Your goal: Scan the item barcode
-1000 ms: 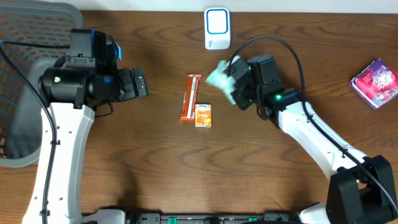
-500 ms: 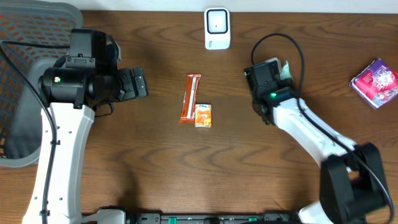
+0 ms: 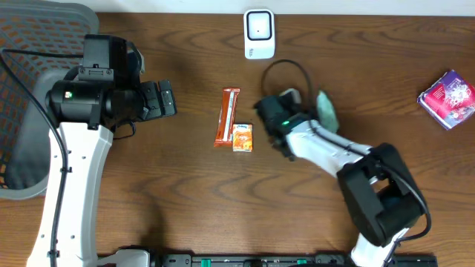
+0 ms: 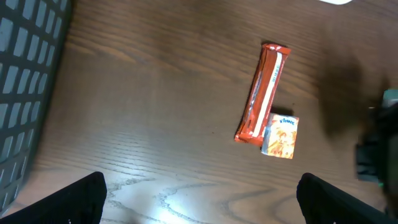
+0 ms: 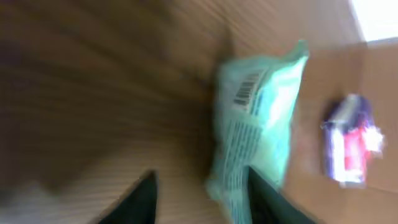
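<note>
One green packet [image 5: 258,124] is my concern here, and it is held in the right claw [image 5: 200,178], its near end between the fingers and its barcode [image 5: 247,90] facing up at the wrist camera. That view is blurred, but the packet reaches down between the claw's two fingers, so I judge it is still held and being carried, not let go. I read this step as a carry. To do it well I would keep the fingers closed, then move smoothly so the packet does not turn over, and keep the printed bars uppermost in case it needs another pass. The one white scanner [image 3: 259,33] stands well apart, ahead of this claw, toward the table's far edge. One purple packet [image 3: 447,99] lies far ahead, beyond the green one. The left claw [image 4: 202,183] hangs spread wide and empty. Well ahead of it lie one orange bar [image 4: 263,92] and one small orange box [image 4: 280,136], the box touching the bar's near end. One grey basket [image 3: 22,156] sits out to that claw's side. In all: two claws, four items, one scanner, one basket.
</note>
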Tool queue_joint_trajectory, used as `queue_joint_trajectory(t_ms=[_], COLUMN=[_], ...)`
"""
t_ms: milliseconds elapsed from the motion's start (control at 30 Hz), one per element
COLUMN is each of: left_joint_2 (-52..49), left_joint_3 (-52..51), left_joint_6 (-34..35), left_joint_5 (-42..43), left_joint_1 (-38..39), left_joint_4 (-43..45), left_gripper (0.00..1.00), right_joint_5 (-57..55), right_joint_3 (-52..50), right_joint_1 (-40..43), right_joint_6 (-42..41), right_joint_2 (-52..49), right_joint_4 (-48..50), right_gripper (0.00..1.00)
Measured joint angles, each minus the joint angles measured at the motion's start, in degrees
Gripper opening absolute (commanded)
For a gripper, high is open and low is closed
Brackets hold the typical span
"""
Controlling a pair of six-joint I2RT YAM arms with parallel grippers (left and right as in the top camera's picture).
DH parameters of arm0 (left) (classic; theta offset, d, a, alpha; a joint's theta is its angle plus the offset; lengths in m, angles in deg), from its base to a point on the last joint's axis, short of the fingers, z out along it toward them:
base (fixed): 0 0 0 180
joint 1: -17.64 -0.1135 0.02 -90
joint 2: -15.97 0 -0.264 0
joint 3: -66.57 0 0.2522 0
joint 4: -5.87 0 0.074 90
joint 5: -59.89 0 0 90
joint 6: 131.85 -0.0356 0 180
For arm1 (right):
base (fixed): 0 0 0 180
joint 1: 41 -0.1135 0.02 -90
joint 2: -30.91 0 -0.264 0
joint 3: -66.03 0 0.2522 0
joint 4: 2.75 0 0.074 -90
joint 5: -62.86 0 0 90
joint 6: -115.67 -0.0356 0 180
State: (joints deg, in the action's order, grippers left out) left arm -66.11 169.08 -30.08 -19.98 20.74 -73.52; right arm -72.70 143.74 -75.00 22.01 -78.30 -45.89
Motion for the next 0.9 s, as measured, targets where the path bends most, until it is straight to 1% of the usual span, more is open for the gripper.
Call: queue_joint_trajectory(t_ms=[67, 133, 167, 233, 300, 367, 400, 433, 467, 500, 533, 567, 600, 633, 667, 733, 800, 900], left_joint_2=[0.0, 0.0, 0.0, 0.0, 0.0, 0.0, 0.0, 0.0, 0.0, 0.0, 0.0, 0.0, 0.0, 0.0, 0.0, 0.0, 0.0, 0.0], left_joint_3=[0.0, 0.0, 0.0, 0.0, 0.0, 0.0, 0.0, 0.0, 0.0, 0.0, 0.0, 0.0, 0.0, 0.0, 0.0, 0.0, 0.0, 0.0], left_joint_6=[0.0, 0.0, 0.0, 0.0, 0.0, 0.0, 0.0, 0.0, 0.0, 0.0, 0.0, 0.0, 0.0, 0.0, 0.0, 0.0, 0.0, 0.0], left_joint_5=[0.0, 0.0, 0.0, 0.0, 0.0, 0.0, 0.0, 0.0, 0.0, 0.0, 0.0, 0.0, 0.0, 0.0, 0.0, 0.0, 0.0, 0.0], left_joint_1=[0.0, 0.0, 0.0, 0.0, 0.0, 0.0, 0.0, 0.0, 0.0, 0.0, 0.0, 0.0, 0.0, 0.0, 0.0, 0.0, 0.0, 0.0], left_joint_4=[0.0, 0.0, 0.0, 0.0, 0.0, 0.0, 0.0, 0.0, 0.0, 0.0, 0.0, 0.0, 0.0, 0.0, 0.0, 0.0, 0.0, 0.0], left_gripper=[0.98, 0.98, 0.98, 0.98, 0.98, 0.98, 0.98, 0.98, 0.98, 0.98, 0.98, 0.98, 0.98, 0.98, 0.98, 0.98, 0.98, 0.98], right_joint_5=[2.9, 5.2, 6.2, 7.8, 9.9, 13.9, 15.6, 17.6, 19.6, 21.6, 23.7, 25.9, 28.8, 32.1, 37.8, 44.7, 50.0, 56.8], right_joint_3=[1.4, 3.5, 4.9, 7.5, 9.9, 12.6, 13.2, 13.6, 14.0, 14.3, 14.5, 14.6, 14.6, 14.6, 14.3, 13.6, 12.5, 10.0], right_joint_1=[-2.5, -4.0, -4.3, -3.7, -2.3, 0.8, 2.4, 4.3, 6.7, 9.4, 12.2, 14.8, 17.1, 19.8, 23.8, 27.8, 31.5, 35.8], right_joint_6=[0.1, -1.8, -3.5, -6.0, -7.7, -9.2, -9.6, -9.8, -9.7, -9.5, -8.9, -8.2, -7.4, -6.5, -5.9, -5.0, -4.5, -4.3], right_joint_2=[0.0, 0.1, 0.3, 0.9, 1.8, 3.8, 4.6, 5.6, 6.6, 7.5, 8.1, 8.4, 8.5, 8.4, 8.3, 8.3, 8.1, 7.3], right_joint_4=[-0.2, -1.5, -2.9, -5.6, -7.3, -9.3, -9.9, -10.5, -11.5, -12.5, -13.7, -14.8, -15.8, -16.5, -16.8, -16.6, -15.8, -12.1], right_gripper=[0.56, 0.56, 0.57, 0.7, 0.76, 0.83, 0.83, 0.78, 0.78, 0.78, 0.79, 0.83, 0.83, 0.81, 0.76, 0.64, 0.64, 0.66])
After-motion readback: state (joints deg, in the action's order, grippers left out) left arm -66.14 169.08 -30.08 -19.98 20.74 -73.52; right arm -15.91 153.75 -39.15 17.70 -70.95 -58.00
